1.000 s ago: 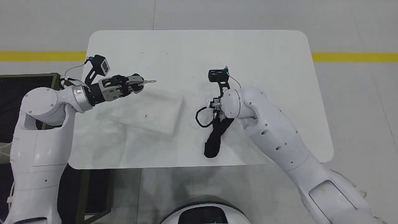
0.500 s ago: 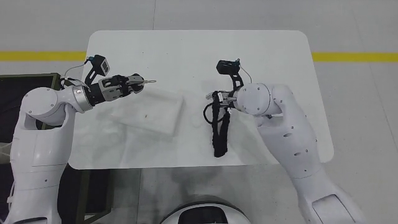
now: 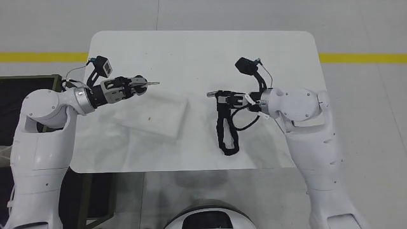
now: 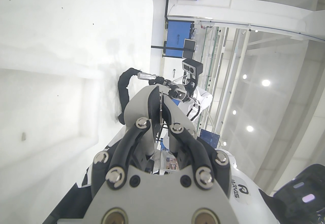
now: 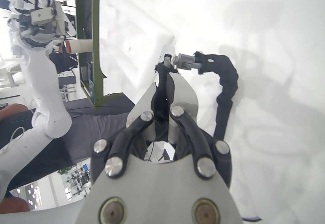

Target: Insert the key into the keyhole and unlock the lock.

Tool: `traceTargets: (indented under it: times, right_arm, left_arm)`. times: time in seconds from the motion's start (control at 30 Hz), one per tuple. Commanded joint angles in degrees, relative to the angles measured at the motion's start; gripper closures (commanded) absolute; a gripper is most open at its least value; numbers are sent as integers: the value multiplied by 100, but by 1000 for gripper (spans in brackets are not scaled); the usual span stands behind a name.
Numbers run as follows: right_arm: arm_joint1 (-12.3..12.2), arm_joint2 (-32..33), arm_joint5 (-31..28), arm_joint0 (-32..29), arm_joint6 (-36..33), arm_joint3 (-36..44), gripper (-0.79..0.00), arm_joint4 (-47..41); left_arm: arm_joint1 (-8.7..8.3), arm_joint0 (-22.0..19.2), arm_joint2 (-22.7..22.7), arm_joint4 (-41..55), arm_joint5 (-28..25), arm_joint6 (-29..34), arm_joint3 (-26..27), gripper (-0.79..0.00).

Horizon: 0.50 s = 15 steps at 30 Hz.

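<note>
Pinches the key (image 3: 152,84) in the left gripper (image 3: 141,84), with fingers clenched on its bow and the blade jutting out above the table (image 3: 203,51), near the far edge of the white foam pad (image 3: 156,116). Clamps the lock (image 3: 224,130) in the right gripper (image 3: 232,99), with fingers squeezed onto the black sleeve right behind the silver cylinder (image 5: 183,61), and leaves the rest of the cable hanging clear of the tabletop. Holds key and cylinder well apart, roughly facing each other across the gap. Reads as the line-up before insertion, with no entry yet. Cannot tell from here which way the keyway slot is turned. To do this well: square the cylinder's end to the blade first, bring both to one height and one axis, then roll the key until its flat matches the slot. Close the gap slowly and straight. Expect the soft sleeve to let the cylinder swivel, so push gently and re-aim on any resistance rather than force it. Turn only once seated fully.
</note>
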State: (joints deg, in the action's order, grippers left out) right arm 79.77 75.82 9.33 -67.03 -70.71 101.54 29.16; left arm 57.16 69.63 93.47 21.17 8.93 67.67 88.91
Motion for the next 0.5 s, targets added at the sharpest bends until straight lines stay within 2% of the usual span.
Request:
traceTargets:
  times: [0.0, 0.23, 0.33, 0.47]
  right_arm:
    - [18, 197, -292, -300, 466, -142, 0, -963]
    - [51, 493, -1700, -307, 387, -1317, 0, -3658]
    - [76, 464, -2022, -141, 26, -1895, 0, -4817]
    - [86, 425, -2327, 171, -585, -2580, 0, -5822]
  left_arm:
    - [0, 0, 0, 0, 0, 0, 0, 0]
    - [0, 0, 0, 0, 0, 0, 0, 0]
    - [0, 0, 0, 0, 0, 0, 0, 0]
    - [0, 0, 0, 0, 0, 0, 0, 0]
